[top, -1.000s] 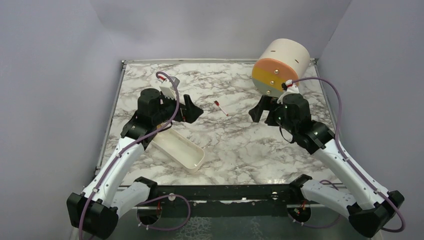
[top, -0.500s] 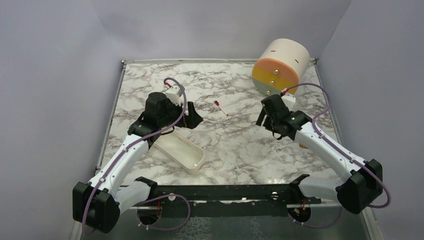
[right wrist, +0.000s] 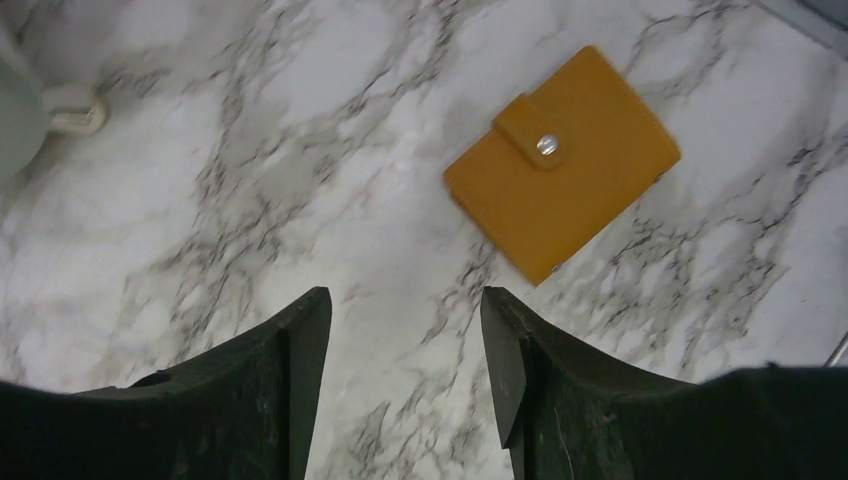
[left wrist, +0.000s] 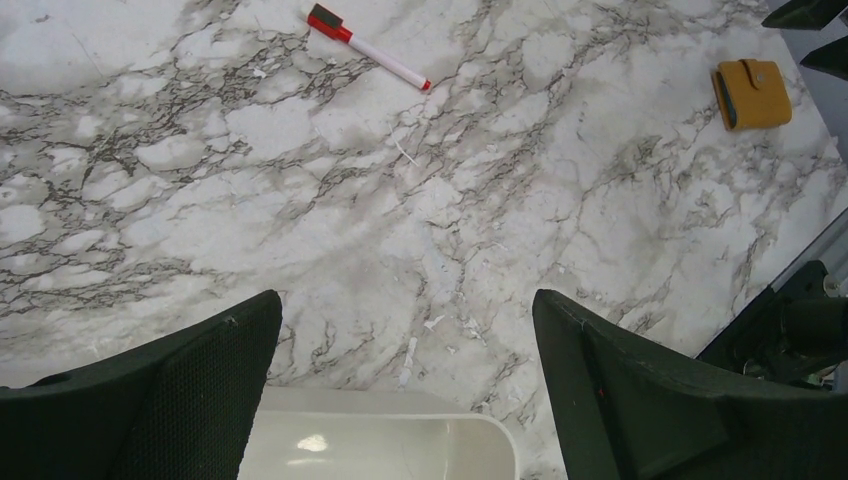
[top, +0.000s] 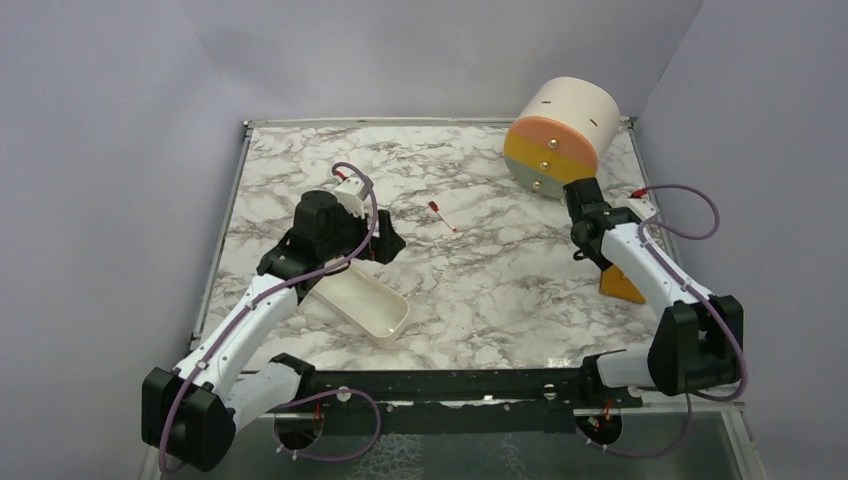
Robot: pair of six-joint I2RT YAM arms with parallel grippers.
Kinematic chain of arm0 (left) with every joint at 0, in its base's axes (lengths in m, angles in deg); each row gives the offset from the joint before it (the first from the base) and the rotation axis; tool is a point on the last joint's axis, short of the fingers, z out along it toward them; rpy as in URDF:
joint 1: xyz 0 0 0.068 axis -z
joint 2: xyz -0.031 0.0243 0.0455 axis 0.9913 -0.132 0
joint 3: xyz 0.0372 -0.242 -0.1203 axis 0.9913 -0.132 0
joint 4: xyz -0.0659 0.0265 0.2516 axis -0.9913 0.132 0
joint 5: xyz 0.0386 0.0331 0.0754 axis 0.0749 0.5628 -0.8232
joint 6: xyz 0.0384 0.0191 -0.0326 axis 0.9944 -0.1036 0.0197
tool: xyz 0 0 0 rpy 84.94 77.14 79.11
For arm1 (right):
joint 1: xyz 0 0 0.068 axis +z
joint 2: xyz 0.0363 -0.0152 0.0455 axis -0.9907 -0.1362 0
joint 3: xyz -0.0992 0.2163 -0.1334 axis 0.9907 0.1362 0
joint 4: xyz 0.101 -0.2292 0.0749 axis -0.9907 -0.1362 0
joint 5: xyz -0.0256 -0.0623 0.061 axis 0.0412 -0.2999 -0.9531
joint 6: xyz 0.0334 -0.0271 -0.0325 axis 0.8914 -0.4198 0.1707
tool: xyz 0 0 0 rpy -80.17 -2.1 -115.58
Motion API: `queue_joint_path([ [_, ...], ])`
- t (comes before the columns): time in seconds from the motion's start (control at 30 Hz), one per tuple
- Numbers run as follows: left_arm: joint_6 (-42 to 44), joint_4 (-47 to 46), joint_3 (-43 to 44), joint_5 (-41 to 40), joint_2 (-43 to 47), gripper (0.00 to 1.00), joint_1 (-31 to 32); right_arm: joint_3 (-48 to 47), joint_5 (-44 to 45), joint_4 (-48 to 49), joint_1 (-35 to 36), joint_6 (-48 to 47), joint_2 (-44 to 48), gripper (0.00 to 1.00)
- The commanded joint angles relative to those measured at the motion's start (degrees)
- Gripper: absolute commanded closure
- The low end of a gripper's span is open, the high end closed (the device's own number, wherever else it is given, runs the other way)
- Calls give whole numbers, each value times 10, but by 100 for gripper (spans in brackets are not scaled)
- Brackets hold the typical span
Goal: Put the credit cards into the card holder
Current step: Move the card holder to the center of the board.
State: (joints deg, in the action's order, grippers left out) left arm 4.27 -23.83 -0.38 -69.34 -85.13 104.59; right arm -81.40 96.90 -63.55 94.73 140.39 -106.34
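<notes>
0 cards are in the card holder (right wrist: 560, 160) so far, judging by its fastened snap. No credit cards show in any view, so the whole task seems left to do.

Nearest the bases, a white tray (top: 370, 303) lies on the marble surface (top: 480, 280) under the left arm. Just beyond it the left end effector (left wrist: 405, 300) hovers with its jaws wide apart, holding nothing. At the right edge of the surface the card holder lies flat and closed, stud up. The right end effector (right wrist: 400, 310) hangs above it, jaws apart and empty, with the card holder just past their tips. Farther out lies a red-and-white marker (top: 441, 216), and at the far right corner a cream-orange drum (top: 560, 135).

Compared with 1 second ago, the right arm has swung from the middle to the right edge, baring the card holder in the top view. The left arm has lowered slightly.
</notes>
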Motion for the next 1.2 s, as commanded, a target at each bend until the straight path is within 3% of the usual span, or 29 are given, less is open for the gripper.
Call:
queue_joint_path([
  [0.0,18,3,3,-11,-11,1,10,10,75,5,-86,57,-38,45],
  [0.23,19,3,0,-15,-19,1,12,49,-6,164,-188,-33,-80,50],
  [0.43,27,2,-8,-51,6,1,12,55,-55,211,-214,-64,-122,50],
  [0.7,35,3,-10,-64,19,1,11,60,-35,203,-217,-61,-133,48],
  [0.9,37,3,-9,-62,21,1,11,65,-9,193,-225,-55,-112,40],
  [1.17,38,3,-11,-58,24,1,12,81,-49,225,-256,-87,-113,36],
])
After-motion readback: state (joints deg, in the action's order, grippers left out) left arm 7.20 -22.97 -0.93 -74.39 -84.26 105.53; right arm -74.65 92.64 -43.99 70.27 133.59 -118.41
